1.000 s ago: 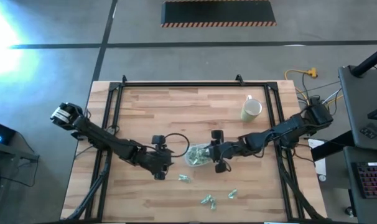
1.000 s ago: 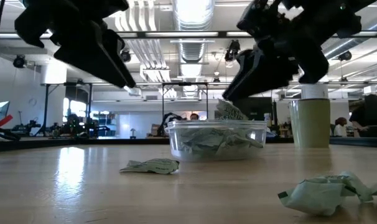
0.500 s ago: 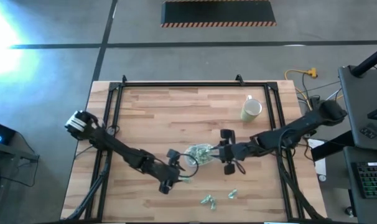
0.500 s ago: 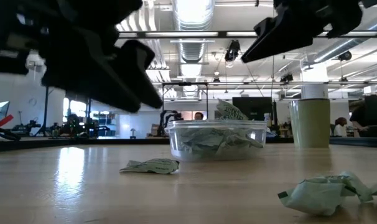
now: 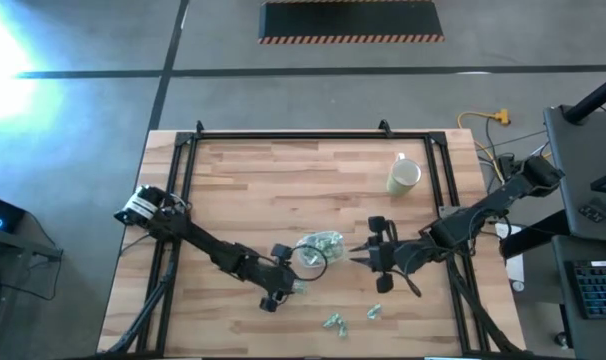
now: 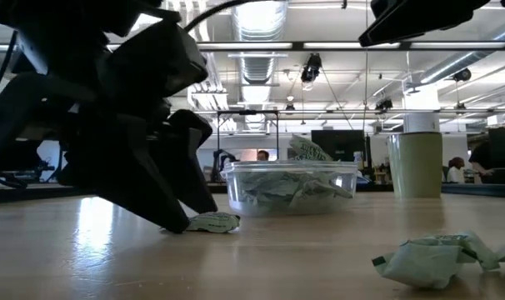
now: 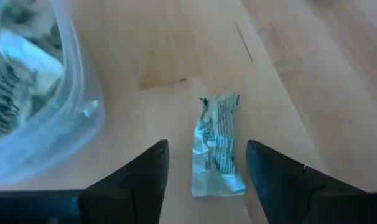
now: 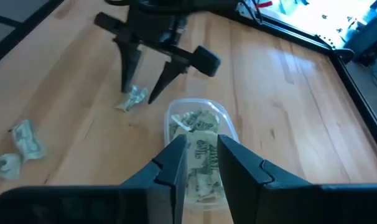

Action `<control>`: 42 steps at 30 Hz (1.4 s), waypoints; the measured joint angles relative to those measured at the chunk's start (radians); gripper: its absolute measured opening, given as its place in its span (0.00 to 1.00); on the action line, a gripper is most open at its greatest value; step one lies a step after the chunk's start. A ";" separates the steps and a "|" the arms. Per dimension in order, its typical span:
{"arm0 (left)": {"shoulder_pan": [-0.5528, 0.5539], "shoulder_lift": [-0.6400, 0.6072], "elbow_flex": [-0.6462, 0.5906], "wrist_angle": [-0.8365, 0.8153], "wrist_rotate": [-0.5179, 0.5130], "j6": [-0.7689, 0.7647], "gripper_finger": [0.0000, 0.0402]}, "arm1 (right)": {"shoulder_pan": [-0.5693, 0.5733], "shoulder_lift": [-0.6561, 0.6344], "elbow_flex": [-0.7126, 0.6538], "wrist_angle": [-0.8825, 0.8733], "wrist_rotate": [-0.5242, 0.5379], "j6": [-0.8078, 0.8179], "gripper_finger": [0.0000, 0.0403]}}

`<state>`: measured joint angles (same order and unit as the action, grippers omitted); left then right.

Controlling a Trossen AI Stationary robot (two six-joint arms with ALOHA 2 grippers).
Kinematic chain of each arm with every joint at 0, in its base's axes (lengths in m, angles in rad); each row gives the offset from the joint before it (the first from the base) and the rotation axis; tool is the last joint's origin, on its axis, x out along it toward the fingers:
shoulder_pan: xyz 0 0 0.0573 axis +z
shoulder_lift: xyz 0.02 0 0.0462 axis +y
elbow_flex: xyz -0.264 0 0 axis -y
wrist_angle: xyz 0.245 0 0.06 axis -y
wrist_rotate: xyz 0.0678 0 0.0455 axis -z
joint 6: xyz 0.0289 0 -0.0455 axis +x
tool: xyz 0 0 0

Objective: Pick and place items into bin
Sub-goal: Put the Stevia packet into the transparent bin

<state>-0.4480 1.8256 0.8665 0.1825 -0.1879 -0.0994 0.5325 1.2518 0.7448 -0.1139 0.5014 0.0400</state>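
Note:
A pale-green wrapped item lies flat on the wooden table just beside the bin, a clear shallow tub holding several more wrapped items. My left gripper is open and low over the table, one finger on each side of that item without touching it; the right wrist view also shows this gripper straddling the item. My right gripper hangs above the table to the right of the bin, its fingers a little apart with nothing between them.
A cream mug stands at the far right. More loose wrapped items lie near the front edge, one close to the low camera. A black frame runs along the table's edges.
My left gripper has sunk and moved toward the near right, tipping down, until its open fingers straddle the item beside the bin. My right gripper has pulled back from over the bin toward the table's right edge and risen, and its fingers have drawn closer together.

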 joint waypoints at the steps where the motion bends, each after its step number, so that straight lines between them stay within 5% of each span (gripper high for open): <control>1: 0.004 0.000 -0.002 0.000 0.020 -0.009 0.49 | 0.005 0.000 0.000 -0.004 0.000 0.001 0.19; 13: 0.016 -0.006 -0.004 -0.025 0.084 0.004 0.03 | 0.011 0.007 -0.001 -0.041 0.000 0.024 0.17; 20: 0.014 -0.046 -0.005 -0.124 0.068 -0.002 0.01 | 0.011 0.007 -0.001 -0.096 0.000 0.054 0.17; 28: 0.003 -0.151 -0.008 -0.289 -0.189 -0.047 0.00 | 0.011 0.007 -0.001 -0.206 -0.001 0.145 0.16; 34: 0.020 -0.193 -0.008 -0.211 -0.320 0.082 0.00 | 0.011 0.007 -0.002 -0.229 -0.002 0.188 0.16; 42: 0.096 -0.180 -0.007 -0.061 -0.335 0.195 0.00 | 0.011 0.007 -0.003 -0.227 -0.005 0.189 0.15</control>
<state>-0.3524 1.6456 0.8594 0.1217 -0.5227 0.0953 0.5430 1.2587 0.7422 -0.3409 0.4969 0.2295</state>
